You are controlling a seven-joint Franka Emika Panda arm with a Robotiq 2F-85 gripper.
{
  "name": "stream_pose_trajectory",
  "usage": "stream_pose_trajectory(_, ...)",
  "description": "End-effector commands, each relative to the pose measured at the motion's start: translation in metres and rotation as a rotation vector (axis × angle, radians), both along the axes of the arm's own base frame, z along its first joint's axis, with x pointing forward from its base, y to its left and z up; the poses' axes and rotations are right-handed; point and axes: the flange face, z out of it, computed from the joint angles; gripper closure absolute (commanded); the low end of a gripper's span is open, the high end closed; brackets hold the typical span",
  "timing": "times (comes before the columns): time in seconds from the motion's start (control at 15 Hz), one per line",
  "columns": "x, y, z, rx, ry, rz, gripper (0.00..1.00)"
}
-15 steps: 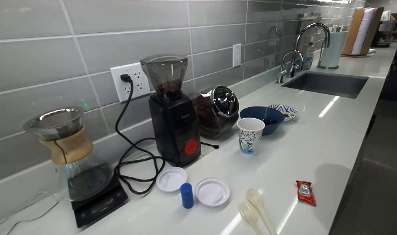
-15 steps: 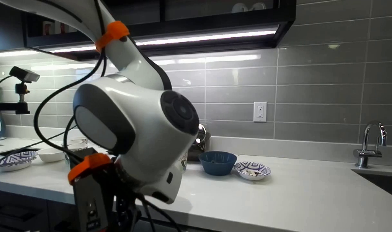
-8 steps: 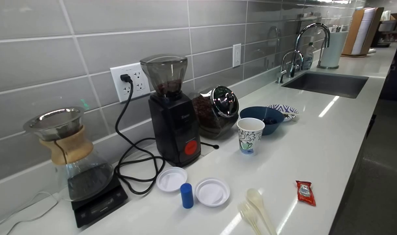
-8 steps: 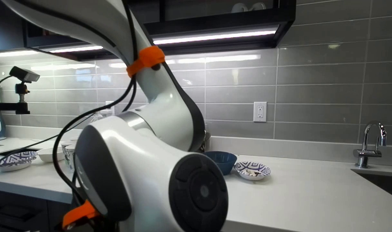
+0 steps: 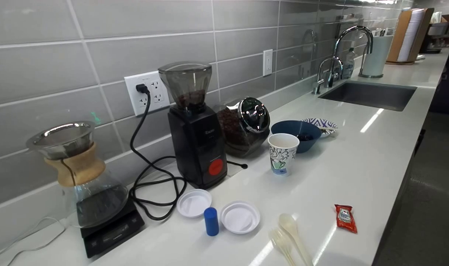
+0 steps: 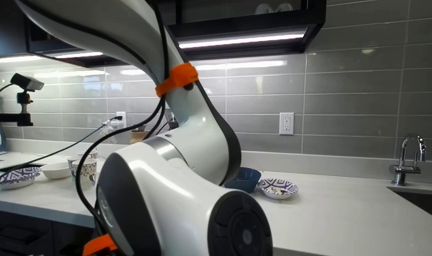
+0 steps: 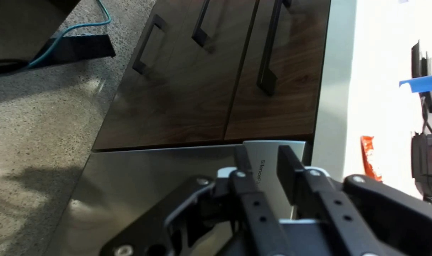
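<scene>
In the wrist view my gripper (image 7: 264,160) hangs with its jaws partly apart and nothing between them. Behind its fingertips is a steel appliance front (image 7: 187,170) with lettering, under the counter's edge. Closest on the counter is a red packet (image 7: 370,158), to the right of the fingers and apart from them; it also appears as the red packet (image 5: 345,218) in an exterior view. The white arm (image 6: 173,199) fills the middle of an exterior view, where its gripper is cut off below the frame. A pale fork (image 5: 281,242) and spoon (image 5: 291,229) lie near the packet.
Along the wall stand a coffee maker (image 5: 82,173), a black grinder (image 5: 196,144), a bean jar (image 5: 242,125), a paper cup (image 5: 282,153) and a blue bowl (image 5: 296,135). White lids (image 5: 240,217) and a blue cylinder (image 5: 211,221) lie in front. Dark drawers (image 7: 216,71) have protruding handles.
The arm has swung to the right and lower in an exterior view, and its gripper end has dropped out of that frame. A shadow beside the packet has shifted. The counter objects are unmoved.
</scene>
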Motion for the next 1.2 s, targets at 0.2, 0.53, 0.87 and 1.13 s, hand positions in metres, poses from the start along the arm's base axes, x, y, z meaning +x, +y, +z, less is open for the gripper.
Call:
stream_pose_trajectory(0.2,0.028,-0.035,-0.018,0.021,-0.004,-0.054,1.00)
stream_pose_trajectory(0.53,0.062,-0.033,-0.043,0.094,0.027,-0.071,1.00)
stream_pose_trajectory(0.87,0.105,-0.024,-0.062,0.097,0.013,-0.088,1.00)
stream_pose_trajectory(1.13,0.120,-0.027,-0.074,0.098,0.011,-0.119,1.00)
